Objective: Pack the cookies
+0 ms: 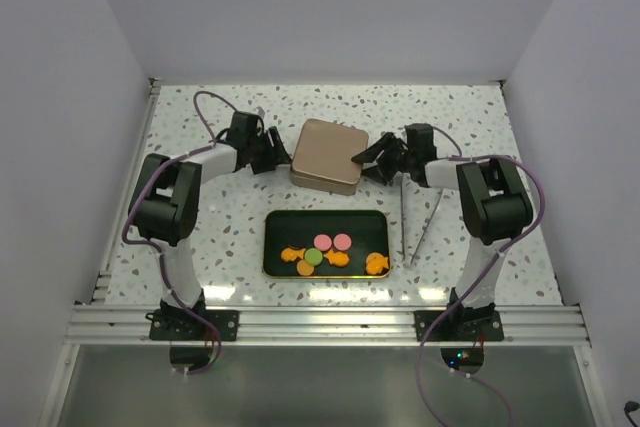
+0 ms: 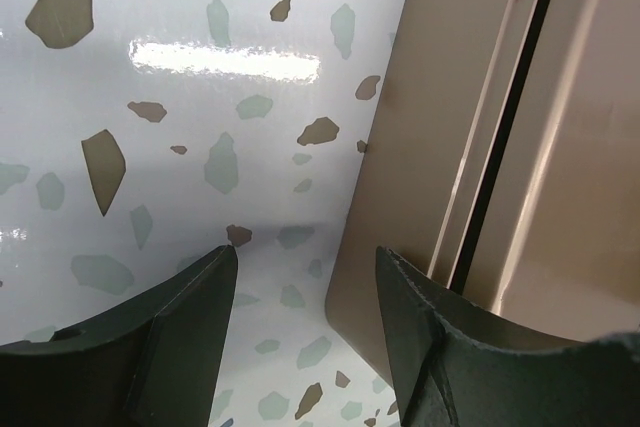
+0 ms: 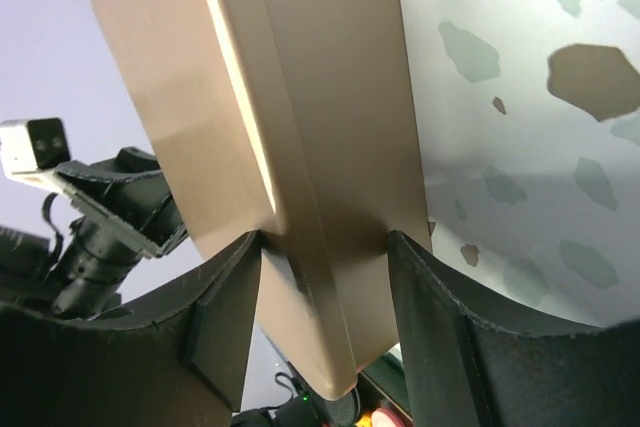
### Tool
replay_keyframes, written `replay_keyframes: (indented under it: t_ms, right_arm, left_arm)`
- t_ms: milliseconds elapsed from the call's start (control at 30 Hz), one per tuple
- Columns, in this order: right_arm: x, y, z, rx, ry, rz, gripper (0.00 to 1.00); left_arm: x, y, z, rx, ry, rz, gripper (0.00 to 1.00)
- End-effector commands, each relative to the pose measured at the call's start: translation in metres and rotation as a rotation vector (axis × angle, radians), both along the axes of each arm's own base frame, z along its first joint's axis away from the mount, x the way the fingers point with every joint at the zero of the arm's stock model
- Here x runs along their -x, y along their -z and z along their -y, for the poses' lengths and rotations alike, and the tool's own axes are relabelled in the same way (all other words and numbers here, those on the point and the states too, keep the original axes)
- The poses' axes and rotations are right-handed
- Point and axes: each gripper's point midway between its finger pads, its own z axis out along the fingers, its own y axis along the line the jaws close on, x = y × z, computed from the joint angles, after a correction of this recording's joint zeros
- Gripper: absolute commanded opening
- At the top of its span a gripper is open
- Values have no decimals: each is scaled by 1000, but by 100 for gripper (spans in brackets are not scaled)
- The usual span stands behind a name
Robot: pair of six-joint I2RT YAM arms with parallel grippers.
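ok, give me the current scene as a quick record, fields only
tray: black tray, front centre of the table
cookies: cookies in the tray; two pink, one green, rest orange
tin: gold tin behind the tray, between both grippers
left gripper: left gripper open, at the tin's left edge
right gripper: right gripper, fingers either side of the tin's edge; grip unclear
tool: metal tongs right of the tray

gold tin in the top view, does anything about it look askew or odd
Yes. The gold tin sits turned a little against the black tray, so their edges are not parallel. One end of it lies between the right gripper's jaws. No cookies are spilled outside the tray.
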Motion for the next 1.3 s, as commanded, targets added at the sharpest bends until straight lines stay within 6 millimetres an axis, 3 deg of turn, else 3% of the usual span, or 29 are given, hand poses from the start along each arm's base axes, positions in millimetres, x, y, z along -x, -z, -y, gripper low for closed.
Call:
replay_keyframes:
  t_ms: [0,433,567,1100,1267]
  right_arm:
    - [7,6,-23,108,-75,-31,56]
    - [25,-12,-50,288,-209,-64,59]
    - [33,-13,-48,369,-229,-117,59]
    - [27,-47,-48,492,-247,-127,68]
    - [27,-49,-47,518,-256,-153,70]
  left_arm:
    - [14,-19,40,74,115,14,64]
    - [23,-19,63,97,171,20,64]
    - [29,-16,64,81,179,11,64]
    - [30,-17,57,40,172,18,64]
    - [29,-19,56,36,165,25,64]
